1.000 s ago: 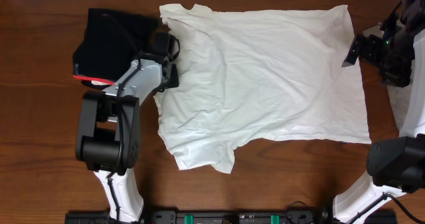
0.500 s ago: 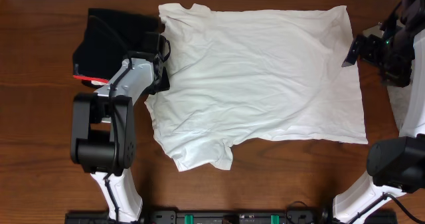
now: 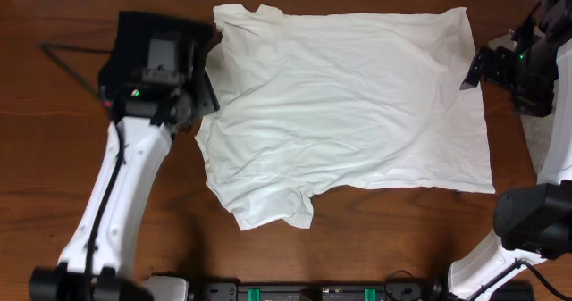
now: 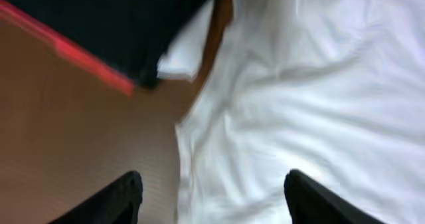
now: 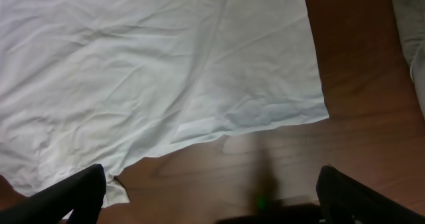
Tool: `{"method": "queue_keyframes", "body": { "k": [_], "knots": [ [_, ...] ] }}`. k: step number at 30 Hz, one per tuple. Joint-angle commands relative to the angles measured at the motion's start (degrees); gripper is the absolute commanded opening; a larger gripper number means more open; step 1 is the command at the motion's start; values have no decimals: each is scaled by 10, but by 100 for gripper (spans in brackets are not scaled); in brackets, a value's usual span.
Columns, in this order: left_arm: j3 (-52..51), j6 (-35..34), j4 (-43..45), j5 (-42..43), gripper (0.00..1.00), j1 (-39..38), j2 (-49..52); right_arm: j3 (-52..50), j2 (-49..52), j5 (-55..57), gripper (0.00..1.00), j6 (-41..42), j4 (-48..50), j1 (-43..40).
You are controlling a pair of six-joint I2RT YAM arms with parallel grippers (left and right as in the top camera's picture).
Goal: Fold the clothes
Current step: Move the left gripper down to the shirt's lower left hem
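The white T-shirt point(image 3: 349, 104) lies flat across the desk point(image 3: 54, 158), seemingly smoothed out for a first fold, with a black red-edged garment point(image 3: 143, 33) just beside its collar end. The left tool point(image 4: 212, 201) hovers over that edge, spread and empty. The right tool point(image 5: 211, 194) is spread too, holding nothing near the hem.

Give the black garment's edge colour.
Red edge on the black fabric garment; clearest in left wrist view.
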Motion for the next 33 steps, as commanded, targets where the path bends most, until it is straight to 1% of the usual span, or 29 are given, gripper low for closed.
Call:
{"method": "queue_keyframes", "body": {
  "k": [1, 6, 9, 12, 17, 21, 28, 29, 30, 31, 33],
  "knots": [
    [2, -36, -42, 38, 71, -11, -24, -2, 0, 3, 99, -7, -1, -1],
    [-3, -38, -100, 38, 71, -56, -70, -2, 0, 3, 99, -7, 0, -1],
    [-25, -55, -111, 38, 71, -89, -99, -2, 0, 3, 99, -7, -1, -1],
    [-70, -75, -115, 38, 71, -127, -134, -2, 0, 3, 99, -7, 0, -1],
    [-173, -107, -124, 38, 71, -176, -194, -2, 0, 3, 99, -6, -1, -2],
    [-241, -119, -130, 38, 72, -186, -226, -2, 0, 3, 99, -7, 0, -1],
    [-309, -126, -88, 38, 73, -186, -235, -2, 0, 3, 99, -6, -1, -1],
    [-316, -127, -78, 38, 77, -186, -235, -2, 0, 3, 99, -7, -1, -1],
    [-321, -127, -68, 38, 78, -186, -235, -2, 0, 3, 99, -7, 0, -1],
    [-325, -127, -58, 38, 83, -186, -234, -2, 0, 3, 99, -7, 0, -1],
    [-326, -126, -44, 38, 85, -186, -233, -2, 0, 3, 99, -7, 0, -2]
  ]
}}
